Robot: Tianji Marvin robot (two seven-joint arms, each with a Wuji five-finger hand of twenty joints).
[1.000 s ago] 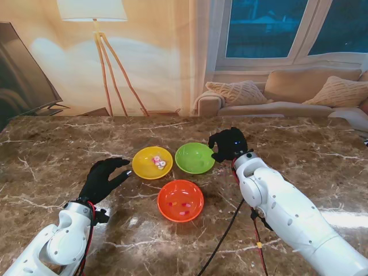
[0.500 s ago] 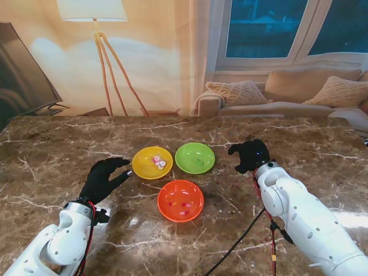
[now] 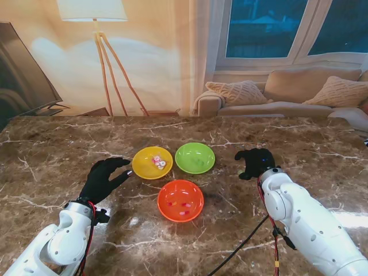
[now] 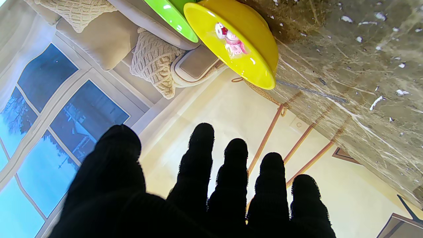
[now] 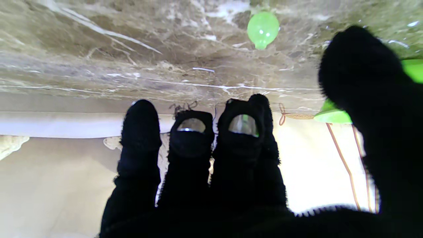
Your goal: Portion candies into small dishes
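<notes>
Marble-patterned brown worktop (image 3: 52, 155) carries three small dishes grouped at its middle: a yellow dish (image 3: 152, 163), a green dish (image 3: 195, 157) just beside it, and an orange dish (image 3: 180, 200) nearer to me. A second ago the right robot hand (image 3: 255, 163) hung at the green dish's rim; it has since drawn off to the right and now sits over bare stone, well apart from the dish. Its fingers are curled loosely with nothing visible between them, so it looks released, probably after a drop, and free for the next candy. The wrist view shows a pale green candy (image 5: 263, 29) lying alone on the worktop beyond the fingertips, likely the next piece to fetch. Pink and white candies (image 4: 230, 41) lie in the yellow dish, and a few small ones in the orange dish. The left robot hand (image 3: 102, 178) has not moved; it hovers unclenched and empty, fingers spread toward the yellow dish. A black cable (image 3: 233, 247) trails across the worktop near the right arm and could snag a sweep toward the orange dish.
</notes>
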